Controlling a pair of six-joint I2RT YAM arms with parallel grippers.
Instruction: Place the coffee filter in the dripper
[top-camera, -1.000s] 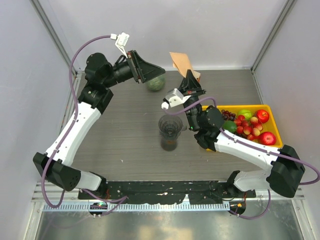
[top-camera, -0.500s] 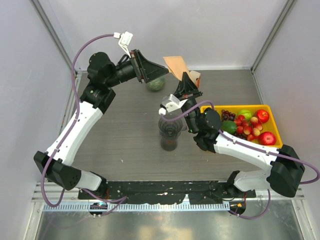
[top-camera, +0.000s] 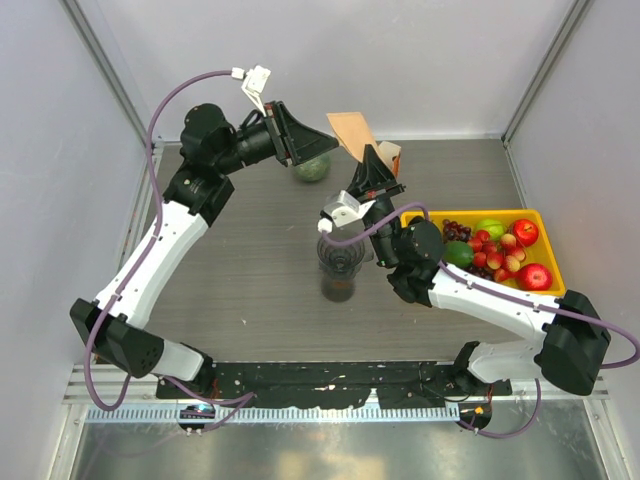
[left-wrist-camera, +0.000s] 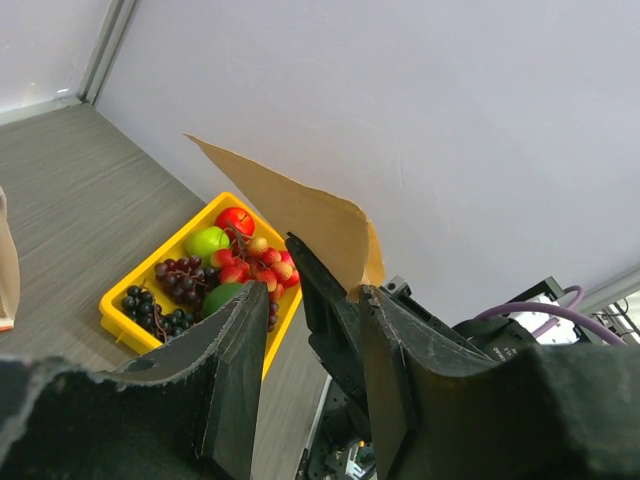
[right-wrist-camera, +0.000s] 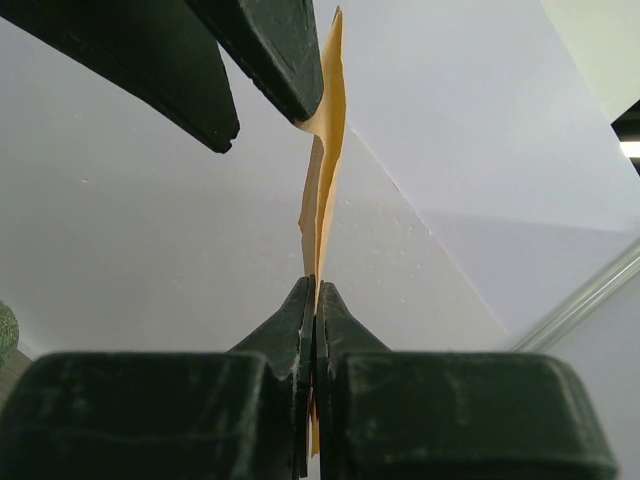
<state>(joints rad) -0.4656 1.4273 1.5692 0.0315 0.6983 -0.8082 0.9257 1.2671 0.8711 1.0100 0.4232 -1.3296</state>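
Presently, filter (top-camera: 352, 130): held in the air over the far side of the table (top-camera: 240, 260), pinched at its lower corner.
Right gripper (right-wrist-camera: 313, 290): clamped tight on the filter.
Left gripper (top-camera: 323, 140): mostly closed; one finger (right-wrist-camera: 270, 50) is set against the filter's upper edge.
Dripper (top-camera: 340, 252): stood mid-table, apart from the filter.

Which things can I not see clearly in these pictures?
Green ball: top view, half under left hand.
Pack: top view, mostly behind right hand.
Dripper: absent from wrist views; inside too dark from top.
Filter: right wrist view is edge-on; left hand's contact unclear.
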